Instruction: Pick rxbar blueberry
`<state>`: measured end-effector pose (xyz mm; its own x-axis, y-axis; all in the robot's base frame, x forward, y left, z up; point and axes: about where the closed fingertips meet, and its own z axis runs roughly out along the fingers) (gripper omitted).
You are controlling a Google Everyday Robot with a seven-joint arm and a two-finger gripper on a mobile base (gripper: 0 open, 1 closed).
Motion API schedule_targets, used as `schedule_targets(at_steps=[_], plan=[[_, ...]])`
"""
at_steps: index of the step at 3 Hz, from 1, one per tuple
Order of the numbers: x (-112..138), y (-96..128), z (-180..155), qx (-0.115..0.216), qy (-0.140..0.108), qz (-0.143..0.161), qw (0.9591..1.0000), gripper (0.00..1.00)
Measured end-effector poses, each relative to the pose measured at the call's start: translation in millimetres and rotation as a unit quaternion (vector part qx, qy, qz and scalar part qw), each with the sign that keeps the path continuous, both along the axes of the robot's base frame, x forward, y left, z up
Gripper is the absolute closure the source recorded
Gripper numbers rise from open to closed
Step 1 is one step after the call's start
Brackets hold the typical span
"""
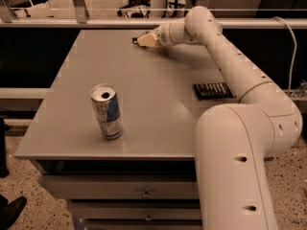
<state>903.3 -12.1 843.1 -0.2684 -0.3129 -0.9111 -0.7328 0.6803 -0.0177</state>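
My gripper (142, 40) is at the far edge of the grey table (158, 114), low over the surface, with the arm stretched across from the right. A small dark object (135, 40) shows just at the gripper's tip; it looks like the end of the rxbar blueberry, but most of it is hidden by the gripper. I cannot tell whether the gripper touches it.
An upright blue and silver can (107, 111) stands near the table's front left. A black wrapped bar with white stripes (213, 90) lies at the right, next to my arm. A rail runs behind the far edge. Drawers sit below the front edge.
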Motion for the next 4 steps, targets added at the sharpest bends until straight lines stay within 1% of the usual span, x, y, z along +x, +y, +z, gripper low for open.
schedule_targets(at_steps=[1,2,3,4], plan=[[-15,-7,22,0.004,-0.018,0.01,0.9998,1.0],[-39,-11,56,0.003,-0.046,0.033,0.9984,1.0],[-87,-15,91,0.009,-0.072,0.074,0.9946,1.0],[-130,-31,115,0.019,-0.103,0.1,0.9894,1.0]])
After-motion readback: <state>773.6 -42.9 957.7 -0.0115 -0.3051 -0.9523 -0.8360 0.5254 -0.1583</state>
